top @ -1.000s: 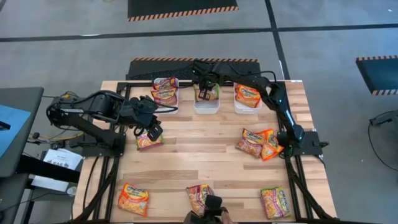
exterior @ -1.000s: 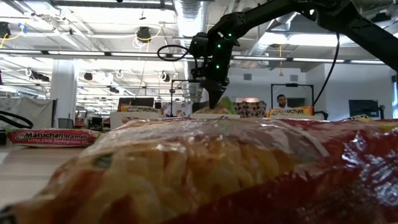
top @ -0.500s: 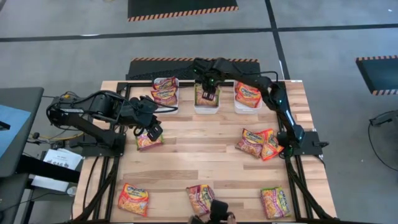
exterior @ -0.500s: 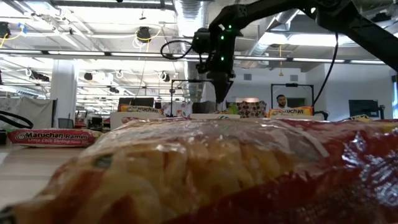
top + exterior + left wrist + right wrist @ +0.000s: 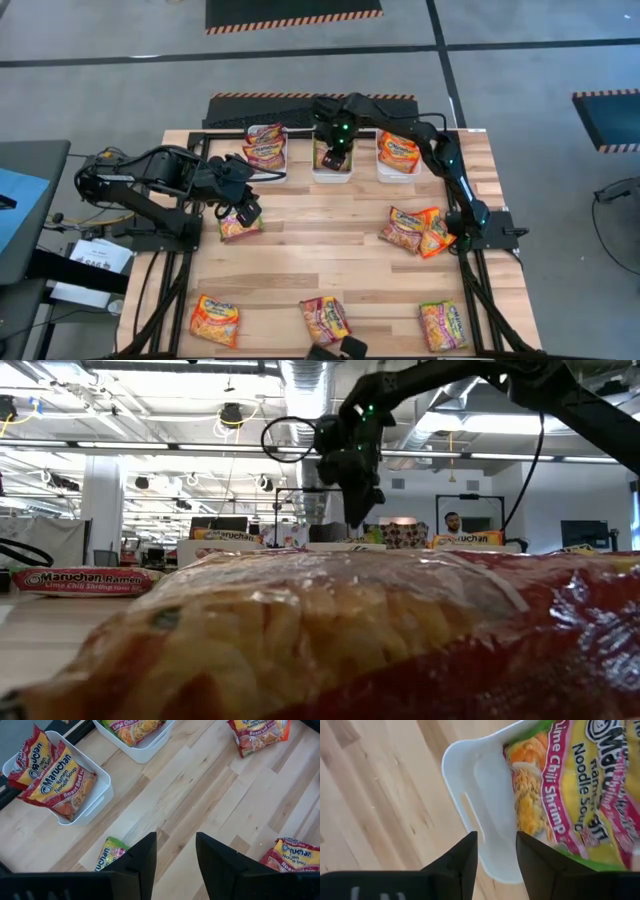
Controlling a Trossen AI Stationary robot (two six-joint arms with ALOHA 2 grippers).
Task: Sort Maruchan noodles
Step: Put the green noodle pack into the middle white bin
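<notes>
Three white bins stand along the far edge. The left bin holds red-edged Maruchan noodles, the middle bin a green-edged Lime Chili Shrimp packet, and the right bin an orange-edged one. My right gripper hangs open over the middle bin's near corner, pointing steeply down, with nothing between its fingers. My left gripper is open above the table's left part, over a green-edged packet that lies flat on the wood.
Loose packets lie flat on the wood: two overlapping at the right, three along the near edge. One near packet fills the low view's foreground. A person shows far behind the table.
My right gripper has opened and let go of the green-edged packet, which has dropped from upright between the fingers to lie in the middle bin. The gripper has tipped to point more steeply down and moved slightly over the bin.
</notes>
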